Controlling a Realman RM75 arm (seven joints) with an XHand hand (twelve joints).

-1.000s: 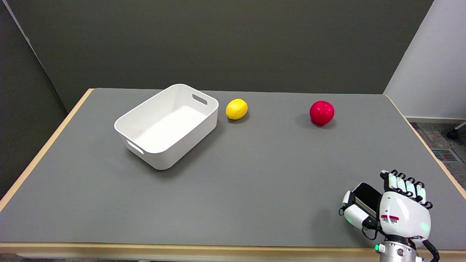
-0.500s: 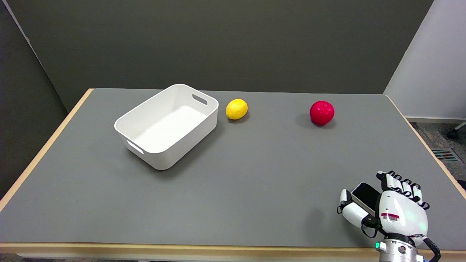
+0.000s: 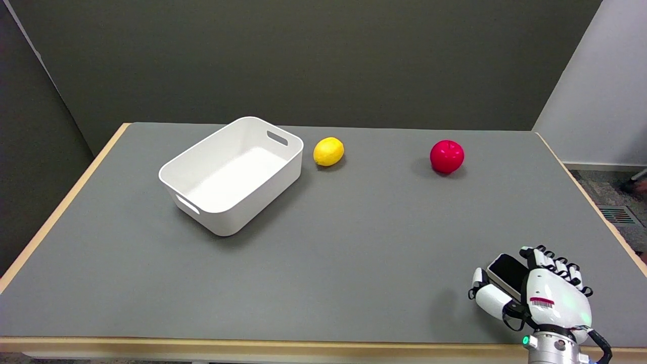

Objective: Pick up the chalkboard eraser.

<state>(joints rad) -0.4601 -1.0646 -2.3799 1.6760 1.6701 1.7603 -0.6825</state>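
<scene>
The table [image 3: 354, 242] is grey with a tan edge. The bin [image 3: 230, 174] is white, the lemon [image 3: 328, 151] yellow, the apple [image 3: 447, 156] red. The eraser [image 3: 508, 273] is black with a pale rim, the hand [image 3: 541, 298] white and black.

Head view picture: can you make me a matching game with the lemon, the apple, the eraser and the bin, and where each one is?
Things:
1. lemon
2. apple
3. eraser
4. bin

Places:
A. held in the right hand
B. far left on the table
C. just right of the bin
D. far right, alone

Pairs: 1-C, 2-D, 3-A, 4-B
</scene>
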